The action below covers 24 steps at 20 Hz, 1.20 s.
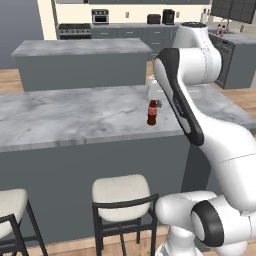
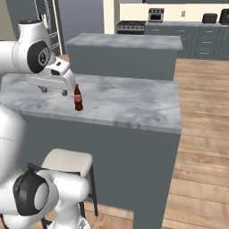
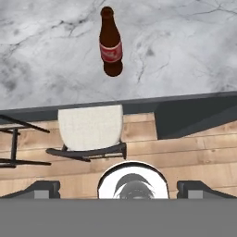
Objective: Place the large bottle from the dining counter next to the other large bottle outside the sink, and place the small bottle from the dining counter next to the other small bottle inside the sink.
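Marble dining counter: small bottle upright near its front edge, above a stool. Gripper above, jaws fully apart, empty. Advice: descend centred on the body, clamp below the neck.

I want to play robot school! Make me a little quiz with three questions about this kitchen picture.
1. True or false: the small bottle stands upright on the dining counter.
2. What is the gripper doing? A) squeezing the bottle B) open and holding nothing C) gripping a stool
3. Fill in: the cushioned stool stands on the ____ floor.

Key: 1. True; the bottle stands alone near the counter's edge. 2. B; the gripper's fingertips are wide apart with nothing between them, seen in the hand view. 3. Wooden.
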Motion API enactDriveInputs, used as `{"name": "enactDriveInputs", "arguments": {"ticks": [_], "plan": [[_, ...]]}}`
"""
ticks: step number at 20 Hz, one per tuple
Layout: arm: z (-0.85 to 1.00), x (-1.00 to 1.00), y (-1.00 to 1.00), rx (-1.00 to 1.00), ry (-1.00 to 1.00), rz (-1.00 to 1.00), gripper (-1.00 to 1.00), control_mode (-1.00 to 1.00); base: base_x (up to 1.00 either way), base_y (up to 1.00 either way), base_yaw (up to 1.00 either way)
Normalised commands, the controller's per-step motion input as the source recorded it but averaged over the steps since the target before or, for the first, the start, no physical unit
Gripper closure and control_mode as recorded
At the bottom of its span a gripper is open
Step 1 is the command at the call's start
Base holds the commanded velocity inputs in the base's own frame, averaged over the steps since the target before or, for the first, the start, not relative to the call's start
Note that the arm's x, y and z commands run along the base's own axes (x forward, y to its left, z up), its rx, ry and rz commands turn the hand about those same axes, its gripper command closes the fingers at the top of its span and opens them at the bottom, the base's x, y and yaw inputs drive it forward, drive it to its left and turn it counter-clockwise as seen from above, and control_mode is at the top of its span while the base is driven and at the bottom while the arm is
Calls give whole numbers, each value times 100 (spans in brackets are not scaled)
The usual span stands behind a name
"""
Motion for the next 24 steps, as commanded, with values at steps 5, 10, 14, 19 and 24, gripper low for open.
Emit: {"name": "enactDriveInputs", "arguments": {"ticks": [5, 10, 14, 19, 24], "plan": [[-9, 49, 2, 0, -3, 0, -100, -100, 0, 0, 0], [-15, 37, 0, 2, -3, 0, -100, -100, 0, 0, 0], [0, 36, -5, 0, 0, 0, -100, -100, 0, 0, 0], [0, 41, -19, 0, 2, 0, -100, -100, 0, 0, 0], [0, 13, -4, 0, 0, 0, -100, -100, 0, 0, 0]]}}
